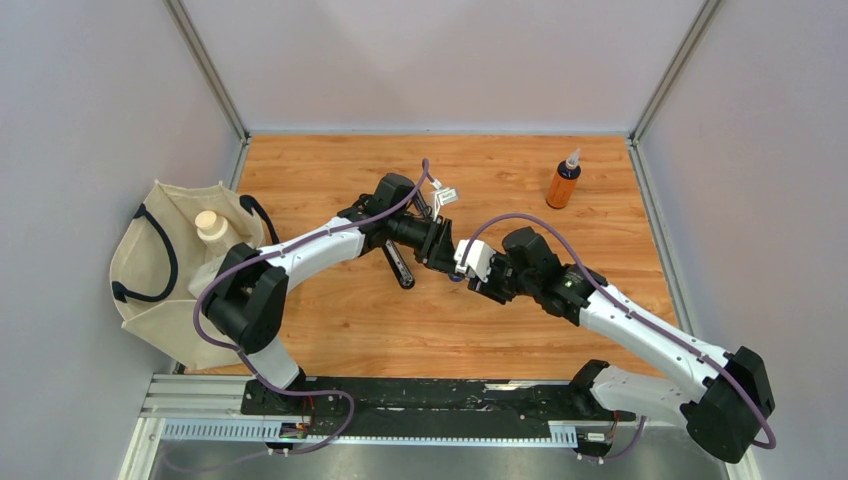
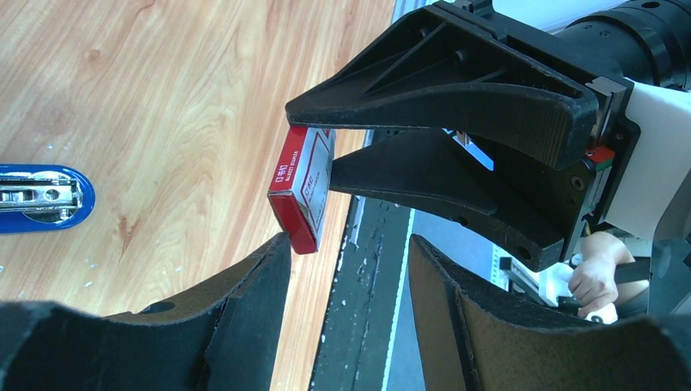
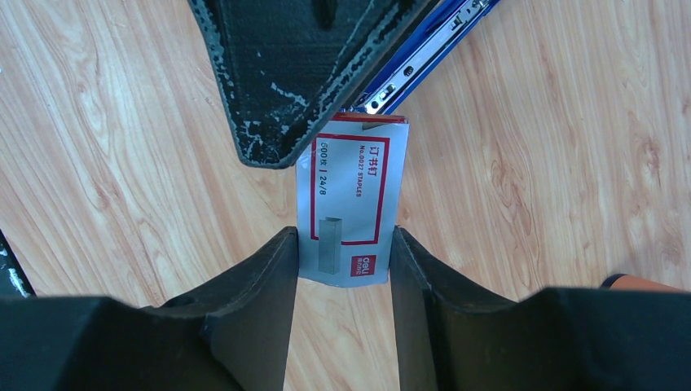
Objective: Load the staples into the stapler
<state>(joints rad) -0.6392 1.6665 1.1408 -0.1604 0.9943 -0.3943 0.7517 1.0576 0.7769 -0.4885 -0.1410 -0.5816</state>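
Above the table (image 1: pixel 340 325), the right gripper (image 3: pixel 345 244) pinches the staple box (image 3: pixel 350 183) by its sides. The left gripper (image 2: pixel 348 243) hangs open beside it, one finger seemingly at the flap. The stapler (image 2: pixel 41 198) lies below. The step is opening the box; next, the left needs a careful pull on that flap.

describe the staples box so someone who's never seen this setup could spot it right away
Look above the middle of the wooden table. There the staples box is pinched between the jaws of the right gripper. It is small and white with a red-framed label, unlike the blue stapler nearby or the orange bottle at the far right.
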